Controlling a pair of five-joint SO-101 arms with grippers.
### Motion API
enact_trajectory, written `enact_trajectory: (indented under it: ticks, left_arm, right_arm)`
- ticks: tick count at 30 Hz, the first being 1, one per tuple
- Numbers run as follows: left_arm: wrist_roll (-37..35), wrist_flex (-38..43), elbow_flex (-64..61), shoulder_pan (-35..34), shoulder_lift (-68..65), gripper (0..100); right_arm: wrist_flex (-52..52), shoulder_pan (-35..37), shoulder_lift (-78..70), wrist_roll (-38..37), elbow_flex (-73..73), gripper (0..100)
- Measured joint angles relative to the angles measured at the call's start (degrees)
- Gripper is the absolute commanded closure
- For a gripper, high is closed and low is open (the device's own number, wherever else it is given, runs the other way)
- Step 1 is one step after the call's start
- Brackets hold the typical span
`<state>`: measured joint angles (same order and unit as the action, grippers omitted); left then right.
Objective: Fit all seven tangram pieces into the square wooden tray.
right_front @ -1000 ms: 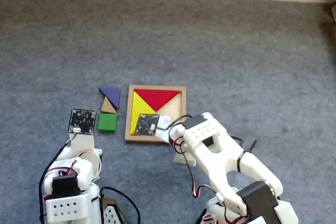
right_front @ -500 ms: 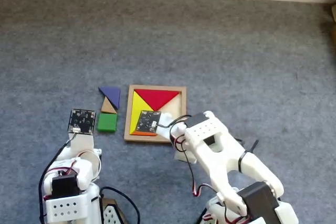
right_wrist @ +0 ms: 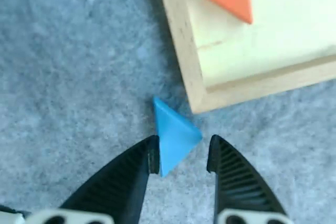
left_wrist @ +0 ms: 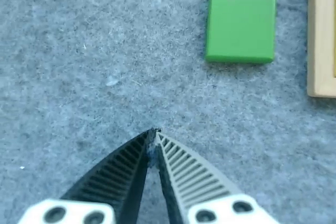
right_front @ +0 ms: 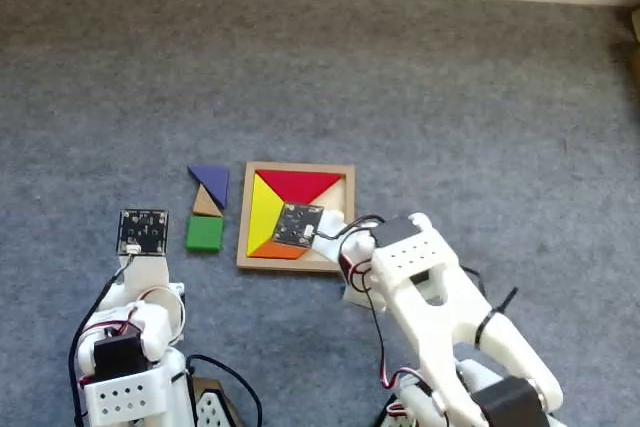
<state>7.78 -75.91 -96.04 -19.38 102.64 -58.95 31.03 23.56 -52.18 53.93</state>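
Right fingers sit apart around the small light-blue triangle piece by a corner of the square wooden tray; left fingers pinched together, empty.

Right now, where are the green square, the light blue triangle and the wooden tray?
green square [left_wrist: 240, 27]: left wrist view, its middle.
light blue triangle [right_wrist: 176, 135]: right wrist view, its middle.
wooden tray [right_front: 300, 166]: high view, far rim.

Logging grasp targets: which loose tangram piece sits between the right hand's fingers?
The light blue triangle at the tray's corner, inside the open right hand. The green square, tan triangle and dark blue piece lie off the tray's other side.
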Motion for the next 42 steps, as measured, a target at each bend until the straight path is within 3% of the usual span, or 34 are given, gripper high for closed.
enact_trajectory:
  ticks: [20, 26, 42]
  left_arm:
    - [0.00, 0.00, 0.00, 0.00, 0.00, 99]
    - [0.00, 0.00, 0.00, 0.00, 0.00, 99]
    - [0.00, 0.00, 0.00, -2.64, 0.00, 99]
  right_arm:
    - [1.85, 0.00, -10.73, 0.00, -0.79, 84.8]
    - [2.11, -0.44, -11.16, 0.00, -0.97, 99.7]
    - [-2.20, -0.26, -9.85, 0.09, -3.34, 97.7]
